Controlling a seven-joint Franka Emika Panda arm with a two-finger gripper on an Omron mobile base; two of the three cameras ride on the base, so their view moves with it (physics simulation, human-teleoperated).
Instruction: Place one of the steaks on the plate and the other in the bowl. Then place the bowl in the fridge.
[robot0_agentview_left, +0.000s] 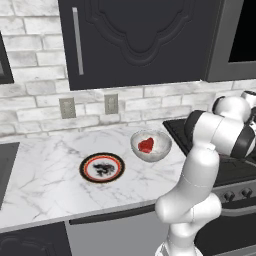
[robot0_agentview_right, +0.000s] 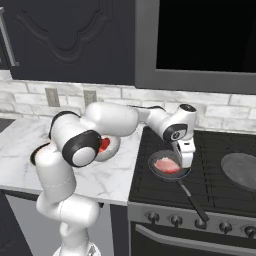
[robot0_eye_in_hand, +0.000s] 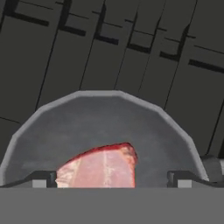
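The orange-rimmed plate (robot0_agentview_left: 102, 167) lies bare on the marble counter. To its right stands the speckled bowl (robot0_agentview_left: 151, 145) with the bright red steak (robot0_agentview_left: 146, 145) inside; in the right base view the arm hides part of the bowl (robot0_agentview_right: 111, 146). On the stove, the pale pink steak (robot0_agentview_right: 167, 165) lies in a dark frying pan (robot0_agentview_right: 161, 174). My gripper (robot0_agentview_right: 184, 164) hangs over the pan's right side, pointing down, open and holding nothing. In the hand view the pink steak (robot0_eye_in_hand: 100, 168) sits between my gripper (robot0_eye_in_hand: 111, 181) fingertips, one on each side. The fridge is out of view.
A second pan (robot0_agentview_right: 240, 170) rests on the stove's right burner. The first pan's long handle (robot0_agentview_right: 192, 200) points toward the stove front. Dark upper cabinets (robot0_agentview_left: 135, 40) hang over the counter, and wall outlets (robot0_agentview_left: 111, 103) sit behind the plate.
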